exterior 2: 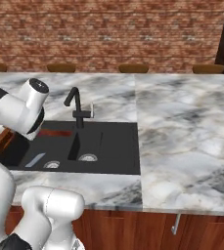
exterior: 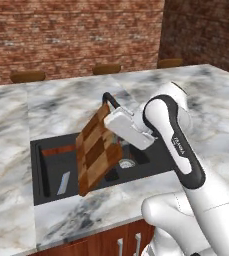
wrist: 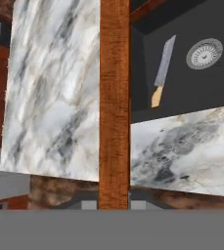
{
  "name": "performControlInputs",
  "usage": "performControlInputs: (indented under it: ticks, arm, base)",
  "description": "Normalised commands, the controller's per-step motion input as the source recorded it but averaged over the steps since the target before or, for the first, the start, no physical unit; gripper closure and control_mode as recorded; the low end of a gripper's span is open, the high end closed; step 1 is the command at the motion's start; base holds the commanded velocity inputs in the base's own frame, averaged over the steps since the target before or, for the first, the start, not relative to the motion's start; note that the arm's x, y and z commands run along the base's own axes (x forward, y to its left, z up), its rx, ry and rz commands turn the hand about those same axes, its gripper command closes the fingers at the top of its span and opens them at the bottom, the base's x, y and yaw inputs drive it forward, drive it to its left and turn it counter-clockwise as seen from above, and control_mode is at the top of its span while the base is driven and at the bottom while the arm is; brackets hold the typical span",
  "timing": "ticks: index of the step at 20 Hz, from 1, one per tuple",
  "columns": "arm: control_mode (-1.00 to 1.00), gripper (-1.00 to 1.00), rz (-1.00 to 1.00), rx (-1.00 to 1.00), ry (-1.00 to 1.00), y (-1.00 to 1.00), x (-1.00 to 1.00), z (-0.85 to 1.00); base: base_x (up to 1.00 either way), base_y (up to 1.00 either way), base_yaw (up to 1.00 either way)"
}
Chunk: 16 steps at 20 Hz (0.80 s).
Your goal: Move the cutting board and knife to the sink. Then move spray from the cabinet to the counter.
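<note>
The cutting board [exterior: 95,155], a patchwork of light and dark brown squares, hangs tilted on edge over the dark sink [exterior: 40,167]. My gripper [exterior: 111,125] is shut on its upper edge. In the hand view the board [wrist: 114,97] runs edge-on as a brown strip up from between my fingertips [wrist: 114,202]. The knife [wrist: 162,72], grey blade and tan handle, lies flat on the sink floor [exterior: 63,183] [exterior 2: 35,159]. A sliver of the board [exterior 2: 3,141] shows behind my arm. The spray is out of view.
The black faucet [exterior: 111,100] [exterior 2: 74,105] stands at the sink's back edge, close behind my hand. A reddish-brown bar [exterior: 58,150] [exterior 2: 55,133] lies at the back of the basin. The drain [wrist: 204,52] is beside the knife. The marble counter [exterior 2: 182,127] surrounds the sink.
</note>
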Motion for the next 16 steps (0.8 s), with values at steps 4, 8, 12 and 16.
performControlInputs:
  ticks: [4, 8, 12, 16]
  arm:
    - [-1.0, 1.0, -0.13, -0.24, 0.04, 0.61, 0.43, -0.48]
    - [-1.0, 1.0, -0.15, -0.07, 0.0, 0.25, 0.26, -0.17]
    - [-1.0, 1.0, -0.02, 0.0, 0.0, 0.0, 0.0, 0.0]
    - [-1.0, 1.0, -0.01, 0.0, -0.01, 0.0, 0.21, -0.14]
  base:
    - [0.0, 0.0, 0.0]
    - [0.0, 0.0, 0.0]
    - [0.0, 0.0, 0.0]
    - [0.0, 0.0, 0.0]
